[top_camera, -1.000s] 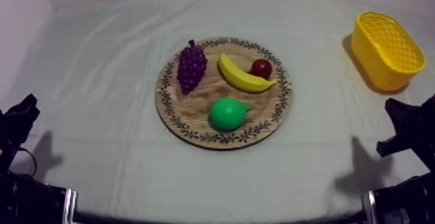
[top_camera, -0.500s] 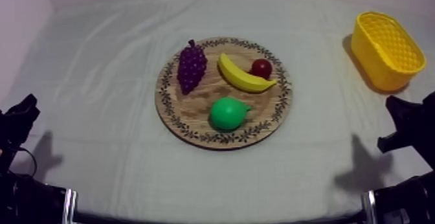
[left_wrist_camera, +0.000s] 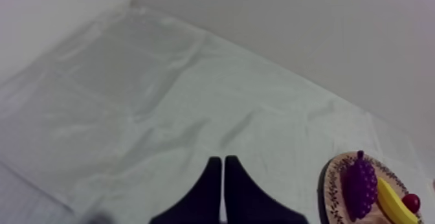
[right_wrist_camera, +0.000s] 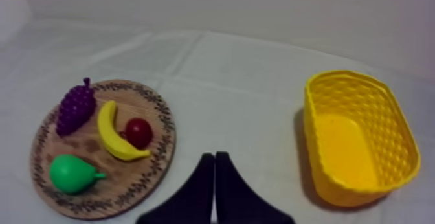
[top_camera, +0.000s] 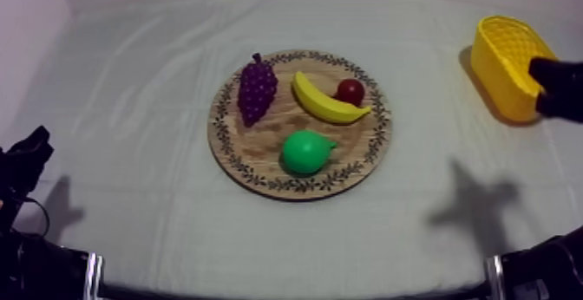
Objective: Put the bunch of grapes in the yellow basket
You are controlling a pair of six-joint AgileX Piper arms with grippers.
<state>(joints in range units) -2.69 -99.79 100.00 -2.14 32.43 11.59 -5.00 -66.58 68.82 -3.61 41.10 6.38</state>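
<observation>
The left end effector [left_wrist_camera: 222, 160] sat low at the table's [top_camera: 130, 104] near-left edge, the right end effector [right_wrist_camera: 215, 156] raised by the basket [top_camera: 499, 61]; both were closed, empty. The grapes [top_camera: 257, 89] lay on the board's [top_camera: 252, 147] left side, stem pointing away, apparently nearer the left end effector.

grapes [top_camera: 257, 89] purple | basket [top_camera: 501, 71] yellow | pear [top_camera: 305, 152] green | board [top_camera: 252, 150] rim leaf-patterned

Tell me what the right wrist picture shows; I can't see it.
A board holds grapes, a banana, a small red fruit and a pear. A yellow basket stands beside it; the shut right tool points between them.
</observation>
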